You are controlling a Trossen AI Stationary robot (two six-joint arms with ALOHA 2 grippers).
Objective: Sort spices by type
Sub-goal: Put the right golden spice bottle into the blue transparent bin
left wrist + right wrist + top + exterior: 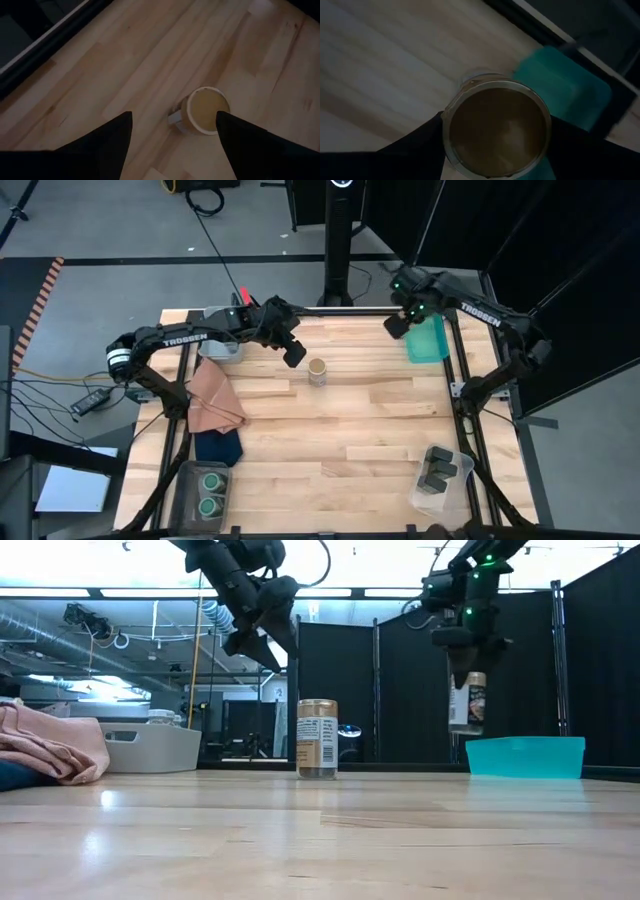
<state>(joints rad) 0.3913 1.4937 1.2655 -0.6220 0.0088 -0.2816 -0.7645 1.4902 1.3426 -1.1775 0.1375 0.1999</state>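
Right gripper [467,680] hangs above the back right part of the surface [340,430], fingers clamped on the lid end of a tan-lidded jar [467,703]. The jar is clear of the wood, hanging upright just beside the near edge of the teal bin [525,756]; in the right wrist view the jar's lid [496,131] fills the space between the dark fingers, with the bin's corner just beyond it.

Left gripper [293,352] is raised near the back edge, fingers spread apart and holding nothing. Below and slightly ahead of it stands the second tan-lidded jar [318,372], upright on bare wood — apart from both fingertips in the left wrist view, where it sits [201,111] between them at a lower level.

Open boards lie all round that jar; the centre and front of the surface are bare. Behind the left gripper, at the back left corner, a white bin [222,340]. Toward the left edge, a brown cloth [210,402] overlaps a navy cloth [218,446].

Front left corner: a clear tray [186,492] holding two green-lidded jars [212,491]. Front right corner: another clear tray [420,498] holding the black tins [437,468], well apart from both grippers.
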